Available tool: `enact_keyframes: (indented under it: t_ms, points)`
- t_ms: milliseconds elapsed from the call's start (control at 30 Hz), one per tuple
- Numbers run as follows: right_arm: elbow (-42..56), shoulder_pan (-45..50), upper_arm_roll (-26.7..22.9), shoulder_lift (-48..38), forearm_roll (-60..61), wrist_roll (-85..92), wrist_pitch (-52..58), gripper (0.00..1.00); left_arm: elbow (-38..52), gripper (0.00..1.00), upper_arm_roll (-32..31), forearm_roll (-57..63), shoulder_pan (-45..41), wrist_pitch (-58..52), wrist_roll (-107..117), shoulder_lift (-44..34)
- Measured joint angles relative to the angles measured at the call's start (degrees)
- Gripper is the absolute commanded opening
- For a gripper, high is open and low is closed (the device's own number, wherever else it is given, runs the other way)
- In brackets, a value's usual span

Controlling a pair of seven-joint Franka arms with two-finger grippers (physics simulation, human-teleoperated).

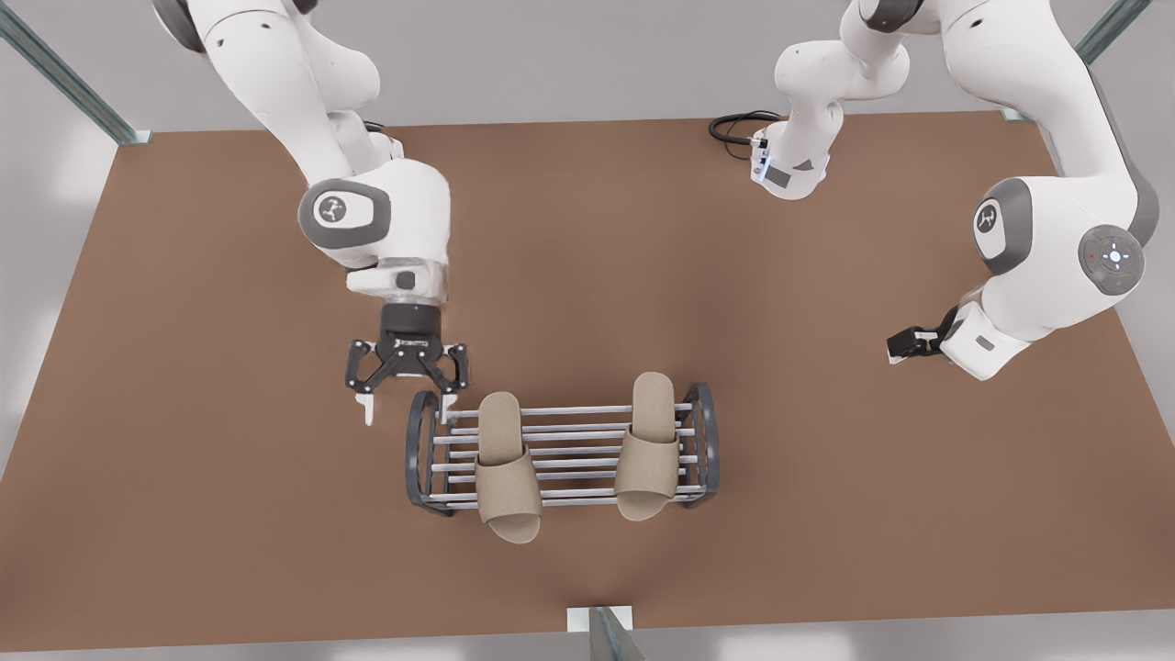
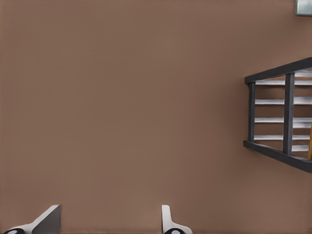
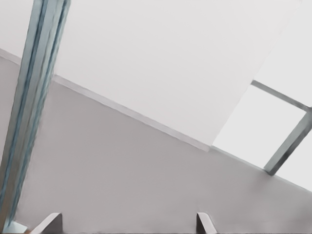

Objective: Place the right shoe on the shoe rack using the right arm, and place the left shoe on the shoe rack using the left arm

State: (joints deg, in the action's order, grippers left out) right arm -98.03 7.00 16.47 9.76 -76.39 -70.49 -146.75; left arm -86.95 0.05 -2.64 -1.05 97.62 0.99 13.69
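Observation:
The shoe rack (image 1: 576, 410) stands near the front middle of the brown table, with silver rods between dark end frames. Two beige slippers lie across its rods. One shoe (image 1: 506, 470) is toward the front view's left and the other shoe (image 1: 648, 448) toward the front view's right. My left gripper (image 1: 408, 410) hangs open and holds nothing, well off from the rack toward the front view's right. The left wrist view has the rack's nearer end frame (image 2: 287, 112) off to one side of the left gripper (image 2: 108, 222). My right gripper (image 1: 904, 344) waits beside the rack's end frame at the front view's left, and in its wrist view the right gripper (image 3: 126, 223) stands open toward the wall.
A black cable (image 1: 734, 128) loops at the table's back edge beside the left arm. Metal frame posts (image 1: 64, 78) stand at the back corners, and a small bracket (image 1: 601, 624) sits at the front edge. Bare brown table (image 1: 229, 514) surrounds the rack.

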Motion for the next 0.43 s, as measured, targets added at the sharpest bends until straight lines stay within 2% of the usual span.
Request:
enact_keyframes:
  t_ms: [67,133,167,200,300,433]
  points:
    - [4.36,-1.29,-10.16,-1.72,29.76,5.28,10.51,1.0,0.0,1.0,0.03,-0.02,-0.02,-0.11,0.77,0.04]
    - [3.27,-5.46,-18.19,-2.17,47.4,11.7,19.31,1.0,0.0,1.0,0.02,-0.03,-0.01,-0.19,1.46,0.01]
    - [1.67,-7.61,-20.14,-2.05,53.85,14.83,22.54,1.0,0.0,1.0,0.03,-0.03,-0.01,-0.23,1.77,0.02]
    - [0.72,-8.82,-21.2,-1.3,59.38,17.83,25.26,1.0,0.0,1.0,0.03,-0.03,-0.01,-0.25,2.07,0.05]
    - [8.78,-7.23,-22.4,8.11,70.19,26.43,31.13,1.0,-0.02,1.0,0.03,-0.04,-0.01,-0.4,2.87,0.34]
    - [10.9,-6.35,-22.52,6.23,76.24,36.4,38.22,1.0,0.0,1.0,0.04,-0.04,-0.01,-0.68,3.72,0.68]
